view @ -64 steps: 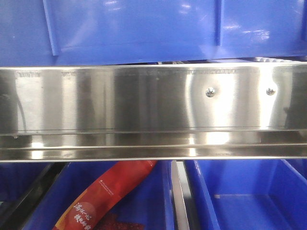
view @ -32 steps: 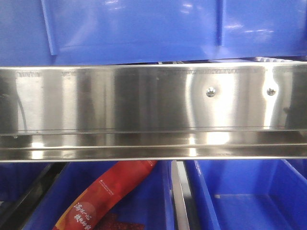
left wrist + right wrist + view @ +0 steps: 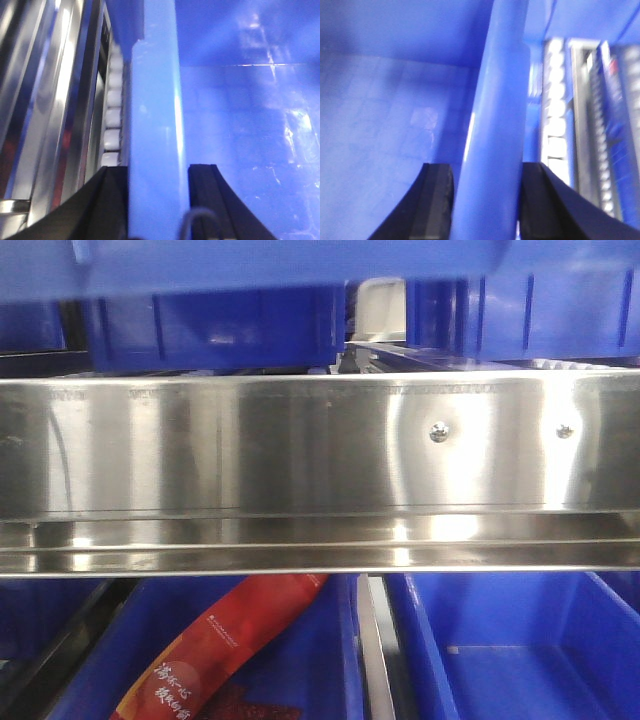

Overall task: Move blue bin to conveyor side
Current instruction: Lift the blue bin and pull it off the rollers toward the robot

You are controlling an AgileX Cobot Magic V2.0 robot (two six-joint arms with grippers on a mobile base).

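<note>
The blue bin (image 3: 250, 260) hangs high in the front view, and only its lower edge shows as a blurred strip along the top. In the left wrist view my left gripper (image 3: 157, 172) is shut on the bin's thick rim (image 3: 155, 100), one black finger on each side. My right gripper (image 3: 487, 170) is shut the same way on the opposite rim (image 3: 500, 90). Both wrist views look down into the bin's bare blue inside. The conveyor is out of view.
A shiny steel rail (image 3: 300, 450) with two screws spans the front view. Below it stand a blue bin with a red snack packet (image 3: 215, 650) and another blue bin (image 3: 520, 650). More blue bins (image 3: 220, 330) stand behind. White rollers (image 3: 112, 125) (image 3: 555, 115) run beside the held rims.
The blue bin has risen: its side wall filled the top of the front view before, and now only a strip shows there, uncovering other bins behind it.
</note>
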